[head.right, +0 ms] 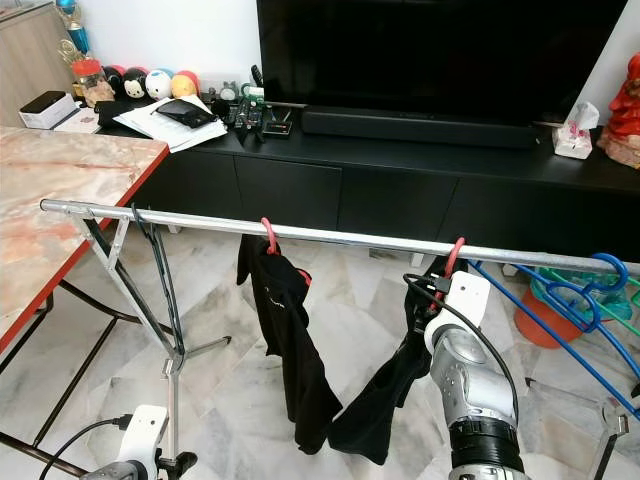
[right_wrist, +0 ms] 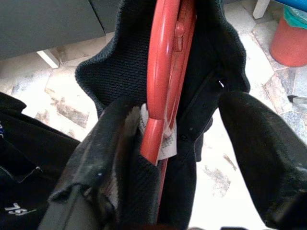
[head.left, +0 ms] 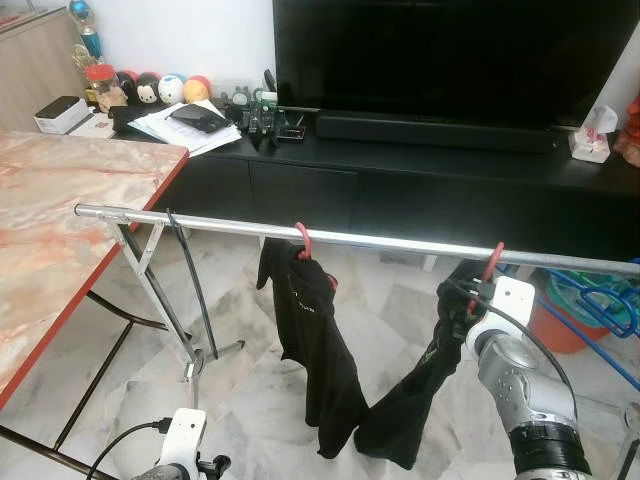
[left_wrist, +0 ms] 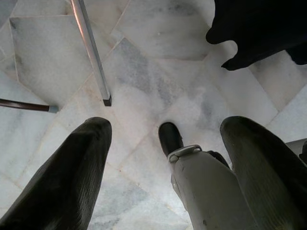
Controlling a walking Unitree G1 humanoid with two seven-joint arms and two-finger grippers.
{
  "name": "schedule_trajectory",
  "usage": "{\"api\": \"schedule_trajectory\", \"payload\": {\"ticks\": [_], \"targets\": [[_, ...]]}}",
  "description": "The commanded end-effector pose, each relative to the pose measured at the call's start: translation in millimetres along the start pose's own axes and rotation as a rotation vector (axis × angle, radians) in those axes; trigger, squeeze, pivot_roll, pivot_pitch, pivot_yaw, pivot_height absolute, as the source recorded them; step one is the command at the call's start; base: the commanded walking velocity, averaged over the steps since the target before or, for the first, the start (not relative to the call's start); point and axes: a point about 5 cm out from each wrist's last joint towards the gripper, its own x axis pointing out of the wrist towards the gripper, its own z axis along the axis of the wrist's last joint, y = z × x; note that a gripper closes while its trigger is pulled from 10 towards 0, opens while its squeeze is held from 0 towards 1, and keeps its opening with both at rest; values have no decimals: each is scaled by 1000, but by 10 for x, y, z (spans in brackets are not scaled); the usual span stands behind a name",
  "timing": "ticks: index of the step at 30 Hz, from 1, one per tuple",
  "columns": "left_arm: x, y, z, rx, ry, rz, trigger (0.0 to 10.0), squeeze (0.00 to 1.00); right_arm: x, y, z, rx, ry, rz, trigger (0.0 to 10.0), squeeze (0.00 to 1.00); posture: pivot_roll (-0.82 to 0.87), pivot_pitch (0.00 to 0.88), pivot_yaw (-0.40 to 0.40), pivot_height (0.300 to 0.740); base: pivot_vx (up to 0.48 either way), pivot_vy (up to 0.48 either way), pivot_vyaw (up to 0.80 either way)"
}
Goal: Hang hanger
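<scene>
- Rail (head.left: 380, 241): you have a silver metal bar running across in front of you, carried at its left end on a folding metal stand (head.left: 165, 300).
- Hanger (head.right: 452, 262): red plastic, its hook over the rail toward your right. In the right wrist view its red neck (right_wrist: 165, 72) passes through the collar of a black garment (right_wrist: 201, 91) with a white label tucked at the neck.
- Right gripper (right_wrist: 182, 158): raised just under the rail at the hanger's neck. Its two black fingers (right_wrist: 259, 153) stand apart on either side of the neck and collar, the left-hand finger against the cloth, the other with a gap showing; you cannot tell for sure from these pictures whether they pinch the hanger.
- Second red hanger (head.left: 303, 240): hooked on the rail near its middle, carrying another black garment (head.left: 315, 340) that hangs toward the floor.
- Blue hangers (head.right: 585, 290): hooked at the far right end of the rail, above an orange bucket (head.left: 560, 325).
- Left gripper (left_wrist: 165, 158): low at your left side over the marble floor (left_wrist: 144, 86), fingers spread wide with nothing between them; a foot of the stand (left_wrist: 93, 57) lies ahead of it.
- Table (head.left: 60, 220): marble-patterned top with red edge, on your left.
- Black cabinet (head.left: 400, 165): behind the rail, carrying a television (head.left: 450, 55), papers, small toys and a tissue pack.
</scene>
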Motion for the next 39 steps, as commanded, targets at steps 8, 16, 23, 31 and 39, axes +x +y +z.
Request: {"api": "schedule_trajectory", "payload": {"ticks": [8,16,23,31,39], "targets": [[-2,-11,-20,-11,-6,2,10000,0,24,-10,120,-21,-85,-2,10000,0,-160,0,-12,740,0,0,0],[-2,-17,-14,-11,-13,0,10000,0,37,4,159,-24,-129,24,10000,0,-158,0,-14,740,0,0,0],[-3,-13,-17,-15,-16,5,10000,0,89,-33,-5,-46,-63,12,10000,0,-158,0,-14,740,0,0,0],[-4,-11,-15,-12,-21,6,10000,0,102,-11,103,-42,-147,23,196,0,-156,0,-11,740,0,0,0],[-3,-14,-13,-13,-23,6,10000,0,118,19,159,-42,-176,40,9882,0,-154,0,-12,740,0,0,0]]}}
